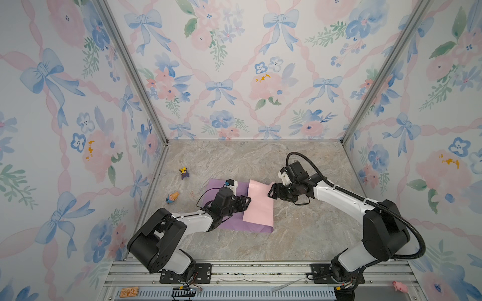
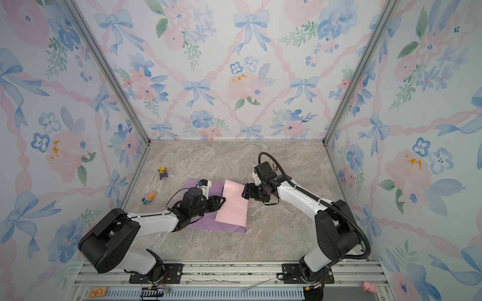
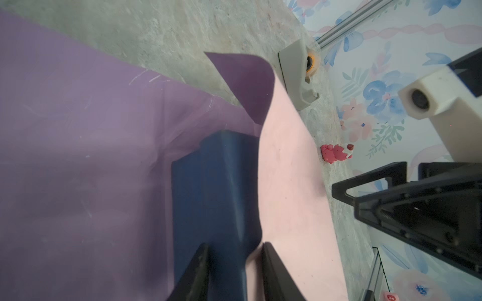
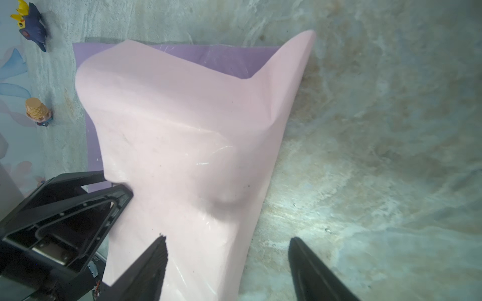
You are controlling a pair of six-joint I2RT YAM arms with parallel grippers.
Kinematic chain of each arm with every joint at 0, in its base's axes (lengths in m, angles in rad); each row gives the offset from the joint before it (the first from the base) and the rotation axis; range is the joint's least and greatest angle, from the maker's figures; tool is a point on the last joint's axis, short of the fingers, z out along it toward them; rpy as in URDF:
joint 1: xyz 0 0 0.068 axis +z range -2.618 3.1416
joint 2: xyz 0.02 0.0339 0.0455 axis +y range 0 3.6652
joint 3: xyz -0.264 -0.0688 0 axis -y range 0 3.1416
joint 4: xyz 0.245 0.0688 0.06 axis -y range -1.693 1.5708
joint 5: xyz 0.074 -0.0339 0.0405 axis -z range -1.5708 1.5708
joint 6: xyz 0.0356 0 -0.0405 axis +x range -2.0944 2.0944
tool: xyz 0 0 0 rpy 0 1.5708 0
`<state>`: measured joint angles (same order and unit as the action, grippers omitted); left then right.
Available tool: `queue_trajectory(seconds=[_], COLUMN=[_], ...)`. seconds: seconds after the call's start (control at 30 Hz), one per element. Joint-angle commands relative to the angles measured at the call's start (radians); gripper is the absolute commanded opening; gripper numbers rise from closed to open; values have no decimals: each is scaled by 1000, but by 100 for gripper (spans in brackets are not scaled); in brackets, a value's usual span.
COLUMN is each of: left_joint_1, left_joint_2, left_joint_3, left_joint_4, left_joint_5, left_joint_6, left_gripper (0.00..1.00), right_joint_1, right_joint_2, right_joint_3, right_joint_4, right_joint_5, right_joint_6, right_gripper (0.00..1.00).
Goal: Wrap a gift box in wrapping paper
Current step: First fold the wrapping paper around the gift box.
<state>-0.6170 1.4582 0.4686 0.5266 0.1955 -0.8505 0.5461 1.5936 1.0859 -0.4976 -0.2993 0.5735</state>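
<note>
Left wrist view: one flap of the paper (image 3: 287, 182) drapes over the blue box (image 3: 208, 195), which sits mid-sheet; other sides are bare. The left claw (image 3: 234, 245) straddles the flap edge, grip unclear; the right claw (image 4: 228, 237) gapes open.

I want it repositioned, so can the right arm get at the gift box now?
Probably not directly: a pink flap of the wrapping paper covers the gift box on that arm's side.
</note>
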Motion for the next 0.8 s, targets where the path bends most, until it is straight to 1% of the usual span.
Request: queue_trajectory(seconds=[0.0,0.07,0.2,0.3,0.4,0.5,0.63,0.7,0.77], left_joint_1=[-10,-10,1,11,12,13,4,-8,-18], left_joint_2=[-32,-41,-52,-43,-15,24,65,69,66], left_joint_3=[-31,-29,3,36,54,47,23,14,10], left_joint_4=[-34,-34,-34,-35,-40,-42,-41,-41,-40], left_joint_5=[-32,-29,-13,4,10,10,-5,-29,-54], left_joint_6=[-28,-29,-27,-27,-18,-13,-17,-30,-47], left_gripper=[38,42,59,64,65,59,46,39,38], right_joint_1=[18,26,68,86,93,94,88,64,27], right_joint_2=[54,88,124,132,131,128,103,68,6], right_joint_3=[-13,-1,41,43,40,46,52,42,8], right_joint_4=[42,37,-32,-54,-60,-61,-41,-11,36], right_joint_5=[-30,-13,77,120,146,161,147,79,-1], right_joint_6=[35,21,-67,-123,-161,-190,-195,-168,-117], right_gripper=[75,75,74,74,74,75,75,76,78])
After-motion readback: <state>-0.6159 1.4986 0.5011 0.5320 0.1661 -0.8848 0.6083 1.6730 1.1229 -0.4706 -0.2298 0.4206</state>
